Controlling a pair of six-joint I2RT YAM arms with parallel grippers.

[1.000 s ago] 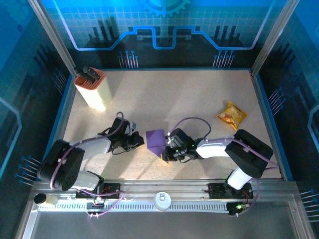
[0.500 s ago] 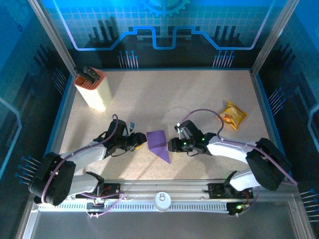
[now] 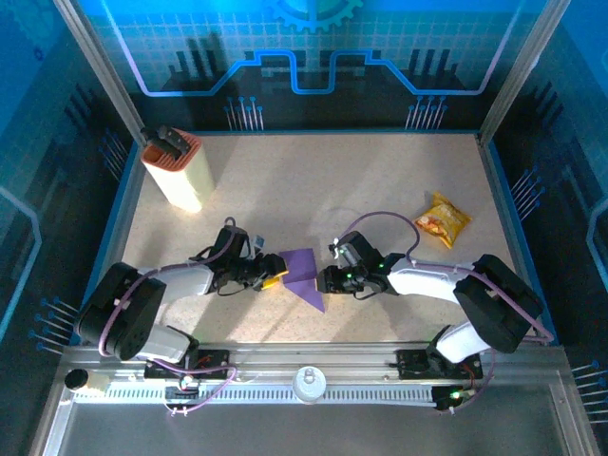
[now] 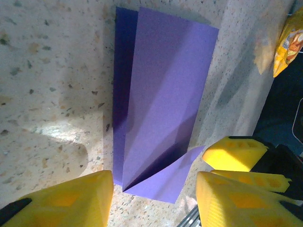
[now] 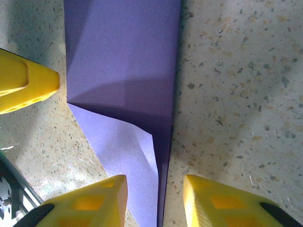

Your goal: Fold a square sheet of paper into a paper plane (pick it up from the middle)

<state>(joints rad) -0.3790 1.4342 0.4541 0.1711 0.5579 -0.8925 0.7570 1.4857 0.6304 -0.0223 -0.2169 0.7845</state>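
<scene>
Item: my two arms. My left arm and right arm have white link shells, bulky black joint housings and purple cables looped alongside. My left claw has two blunt yellow fingers with moulded recesses and black mounts behind. My right claw has matching yellow fingers. Green lights glow at my right wrist.
</scene>
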